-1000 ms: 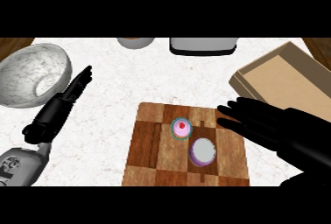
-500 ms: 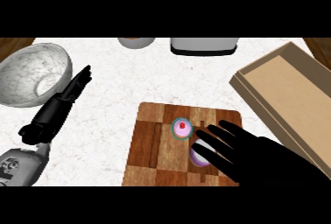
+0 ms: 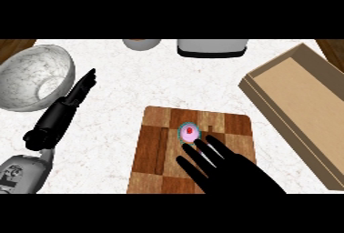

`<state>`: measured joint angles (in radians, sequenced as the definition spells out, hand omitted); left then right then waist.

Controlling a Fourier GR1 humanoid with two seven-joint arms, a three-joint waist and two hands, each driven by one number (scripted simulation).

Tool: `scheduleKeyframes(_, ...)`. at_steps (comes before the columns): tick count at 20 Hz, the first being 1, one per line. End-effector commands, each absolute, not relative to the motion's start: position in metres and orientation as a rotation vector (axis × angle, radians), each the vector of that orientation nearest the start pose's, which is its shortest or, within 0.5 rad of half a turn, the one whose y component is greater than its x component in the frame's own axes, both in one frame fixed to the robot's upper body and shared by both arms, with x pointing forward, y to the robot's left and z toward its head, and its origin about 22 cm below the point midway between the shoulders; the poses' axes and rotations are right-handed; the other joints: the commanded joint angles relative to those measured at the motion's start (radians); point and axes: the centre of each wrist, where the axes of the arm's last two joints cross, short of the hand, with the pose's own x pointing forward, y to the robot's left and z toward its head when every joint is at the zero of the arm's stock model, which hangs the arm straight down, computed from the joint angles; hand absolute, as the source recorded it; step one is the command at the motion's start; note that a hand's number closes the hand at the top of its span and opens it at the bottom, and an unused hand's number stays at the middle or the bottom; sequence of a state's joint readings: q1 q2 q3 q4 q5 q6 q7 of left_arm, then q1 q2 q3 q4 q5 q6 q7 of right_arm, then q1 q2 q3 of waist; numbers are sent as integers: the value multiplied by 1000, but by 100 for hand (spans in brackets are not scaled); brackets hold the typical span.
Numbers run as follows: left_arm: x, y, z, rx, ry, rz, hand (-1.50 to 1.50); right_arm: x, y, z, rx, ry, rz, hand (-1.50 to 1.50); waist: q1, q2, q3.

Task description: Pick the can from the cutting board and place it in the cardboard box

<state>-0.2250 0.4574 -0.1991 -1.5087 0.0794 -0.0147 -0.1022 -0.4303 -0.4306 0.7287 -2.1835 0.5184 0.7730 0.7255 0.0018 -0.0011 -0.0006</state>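
A wooden cutting board (image 3: pixel 158 150) lies at the counter's middle front. On its upper part sits a small round thing (image 3: pixel 189 132) with a pink top, a red centre and a teal rim. My right hand (image 3: pixel 225 170) is open and spread low over the board just below that thing, fingers pointing up-left. The can, seen earlier as a lavender disc, is hidden under this hand. The cardboard box (image 3: pixel 299 107) stands open at the right, apart from the hand. My left hand (image 3: pixel 64 109) rests open on the counter left of the board.
A large marbled white bowl (image 3: pixel 30 75) stands at the far left behind my left hand. At the back edge are a grey appliance (image 3: pixel 211 48) and a small cup (image 3: pixel 141 44). Bare white counter (image 3: pixel 201 82) separates board and box.
My right hand has moved from the board's right edge leftward and down over the board, covering the lavender-topped can. The left hand has stayed put.
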Motion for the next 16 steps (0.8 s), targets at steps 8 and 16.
scheduleKeyframes(8, 287, 275, 69, 96, -1745, -522, 0, 176, -92, 148, -649, -1299, 1908, -150, 1, 0, 1)
scheduleKeyframes(16, 291, 262, 40, 101, -1754, -524, 0, 200, -96, 126, -718, -1247, 1907, -150, -2, 2, 0)
